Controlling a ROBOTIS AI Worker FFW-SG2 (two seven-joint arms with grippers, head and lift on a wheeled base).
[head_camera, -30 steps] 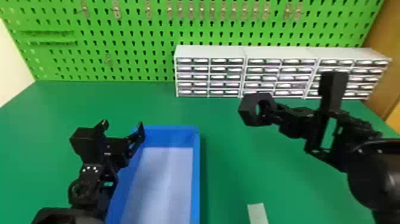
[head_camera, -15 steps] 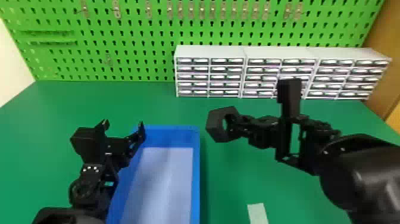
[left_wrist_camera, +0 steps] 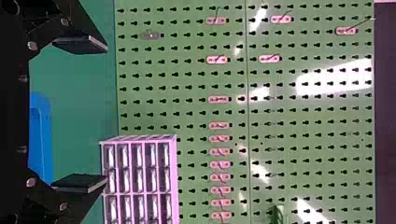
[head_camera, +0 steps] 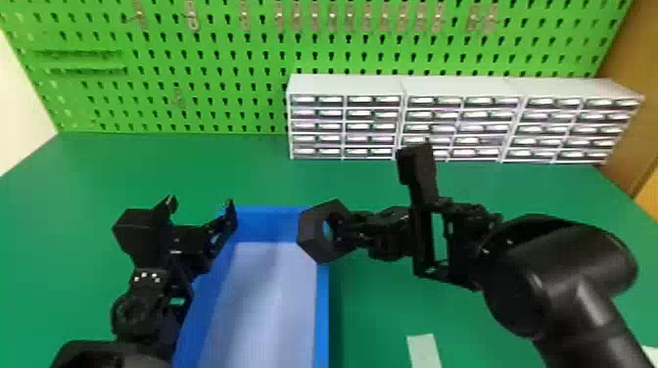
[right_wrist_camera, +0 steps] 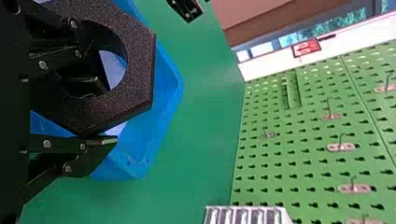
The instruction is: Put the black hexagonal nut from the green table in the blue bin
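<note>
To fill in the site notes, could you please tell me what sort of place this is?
Probably a workshop or robotics lab: a green pegboard with metal hooks stands behind the table, and small drawer cabinets stand along the table's back edge.

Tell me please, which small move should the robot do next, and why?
Probably ease the right gripper slightly to the robot's left before opening: in the head view, the black hexagonal nut it holds overlaps the right rim of the blue rectangular bin.
</note>
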